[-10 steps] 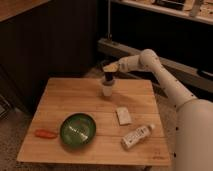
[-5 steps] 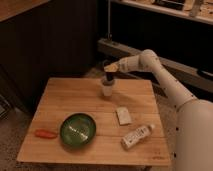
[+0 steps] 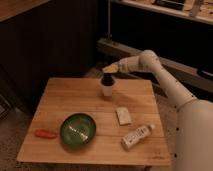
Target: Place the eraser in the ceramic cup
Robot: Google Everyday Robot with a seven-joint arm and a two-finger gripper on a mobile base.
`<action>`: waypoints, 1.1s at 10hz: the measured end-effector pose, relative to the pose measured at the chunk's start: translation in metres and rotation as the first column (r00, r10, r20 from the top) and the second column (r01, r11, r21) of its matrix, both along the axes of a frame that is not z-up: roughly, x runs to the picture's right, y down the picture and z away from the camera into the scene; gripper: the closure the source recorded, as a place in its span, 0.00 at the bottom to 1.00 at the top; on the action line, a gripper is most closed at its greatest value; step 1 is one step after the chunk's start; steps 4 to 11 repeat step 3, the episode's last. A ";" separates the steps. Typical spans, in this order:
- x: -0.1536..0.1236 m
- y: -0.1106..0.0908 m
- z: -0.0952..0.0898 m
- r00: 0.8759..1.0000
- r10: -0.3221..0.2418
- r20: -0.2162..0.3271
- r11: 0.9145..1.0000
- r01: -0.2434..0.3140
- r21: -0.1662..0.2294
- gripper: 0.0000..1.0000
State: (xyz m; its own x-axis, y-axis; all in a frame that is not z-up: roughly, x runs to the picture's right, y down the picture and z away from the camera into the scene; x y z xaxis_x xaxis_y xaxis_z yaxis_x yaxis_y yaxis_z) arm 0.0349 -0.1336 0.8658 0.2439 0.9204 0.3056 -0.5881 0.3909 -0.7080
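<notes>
The white ceramic cup (image 3: 107, 90) stands upright on the far middle of the wooden table (image 3: 65, 95). The dark eraser (image 3: 107, 79) stands on end in the cup's mouth, its top sticking out above the rim. My gripper (image 3: 109, 69) reaches in from the right and sits right over the top of the eraser, at or touching it. It is open and no longer holds the eraser.
A green bowl (image 3: 78, 130) sits at the front left with an orange carrot-like thing (image 3: 45, 133) to its left. A pale flat pad (image 3: 123, 116) and a lying clear bottle (image 3: 136, 136) are at the front right. A dark cabinet and a shelf stand behind.
</notes>
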 end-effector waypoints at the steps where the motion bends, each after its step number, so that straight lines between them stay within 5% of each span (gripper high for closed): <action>1: 0.000 0.000 0.000 1.000 0.000 0.000 1.000 0.000 0.000 0.14; 11: 0.000 -0.001 0.000 1.000 0.000 -0.001 1.000 0.000 0.002 0.14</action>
